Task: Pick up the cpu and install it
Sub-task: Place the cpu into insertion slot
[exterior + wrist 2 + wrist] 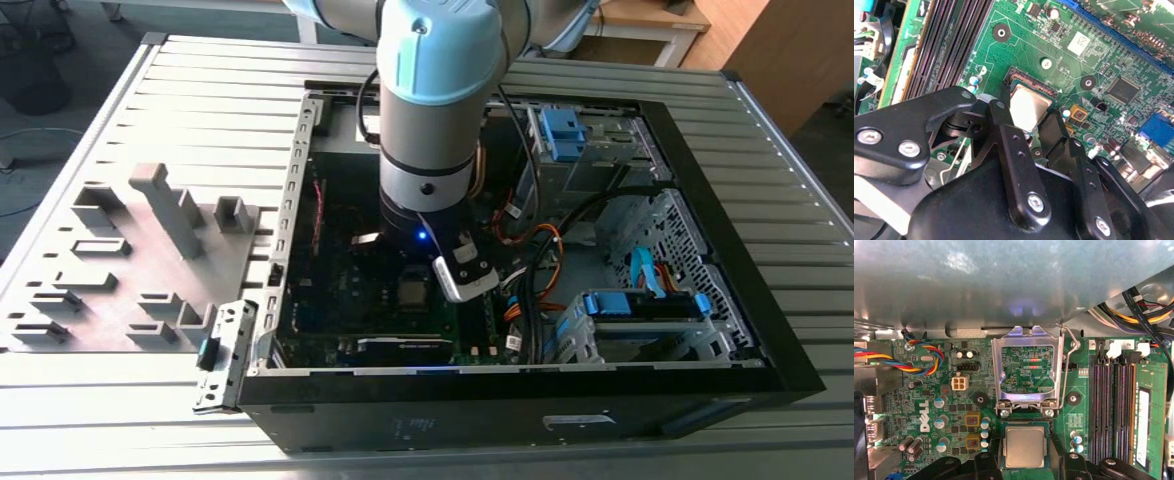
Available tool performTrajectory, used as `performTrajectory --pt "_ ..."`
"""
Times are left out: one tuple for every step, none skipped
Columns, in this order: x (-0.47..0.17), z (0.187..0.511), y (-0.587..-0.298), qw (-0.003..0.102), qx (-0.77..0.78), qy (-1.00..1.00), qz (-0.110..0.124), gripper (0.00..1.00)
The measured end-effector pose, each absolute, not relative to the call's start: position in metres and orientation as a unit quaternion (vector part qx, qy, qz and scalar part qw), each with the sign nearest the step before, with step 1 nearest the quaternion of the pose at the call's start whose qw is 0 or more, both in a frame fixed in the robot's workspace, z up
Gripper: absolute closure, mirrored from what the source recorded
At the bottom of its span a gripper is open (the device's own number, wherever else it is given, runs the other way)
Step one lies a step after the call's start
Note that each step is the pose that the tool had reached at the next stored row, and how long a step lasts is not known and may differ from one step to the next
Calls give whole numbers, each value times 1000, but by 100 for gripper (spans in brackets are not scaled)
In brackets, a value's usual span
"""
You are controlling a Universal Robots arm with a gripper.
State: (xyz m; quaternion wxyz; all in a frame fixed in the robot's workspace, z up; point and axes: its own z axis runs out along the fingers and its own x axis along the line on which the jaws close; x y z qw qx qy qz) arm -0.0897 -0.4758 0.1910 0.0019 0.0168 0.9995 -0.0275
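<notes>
Broadly, a ribbed silver metal table (200, 70) carries an open black computer case (534, 420) across the centre and the exterior view's right. A grey moulded parts tray (134, 260) sits toward the exterior view's left. The pale blue and grey robot arm (434, 110) reaches straight down into the case, above the green motherboard (919, 390).

Smaller again, the silver metal socket frame (1027, 333) stands tipped open. The cpu (1025, 446), a small square chip with a pale silvery top, is held just above the socket beside it. The black gripper (1026, 461) straddles the chip and clamps it.

By this, the chip looks nearly placed, while the frame is not yet closed over it. The first wrist view shows the raised frame, the second wrist view the gripper's body close up, and the exterior view the whole case.
</notes>
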Motion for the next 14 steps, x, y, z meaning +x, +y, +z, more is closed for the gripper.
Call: performTrajectory --pt "-90 191 -476 2 17 999 -27 53" --pt "-90 191 -476 2 17 999 -27 53" --pt "-90 191 -476 2 17 999 -27 53" --pt "-90 190 -476 2 17 999 -28 53" --pt "-90 190 -476 2 17 999 -28 53" --pt "-90 190 -476 2 17 999 -28 53" --pt "-89 190 -476 2 17 999 -28 53" --pt "-89 190 -476 2 17 999 -27 53" --pt "-89 190 -476 2 17 999 -28 53" --pt "-89 190 -476 2 17 999 -28 53" --pt "-89 190 -476 2 17 999 -28 53" --pt "-89 190 -476 2 17 999 -28 53" --pt "-89 190 -476 2 17 999 -28 53" --pt "-89 190 -476 2 17 999 -28 53"
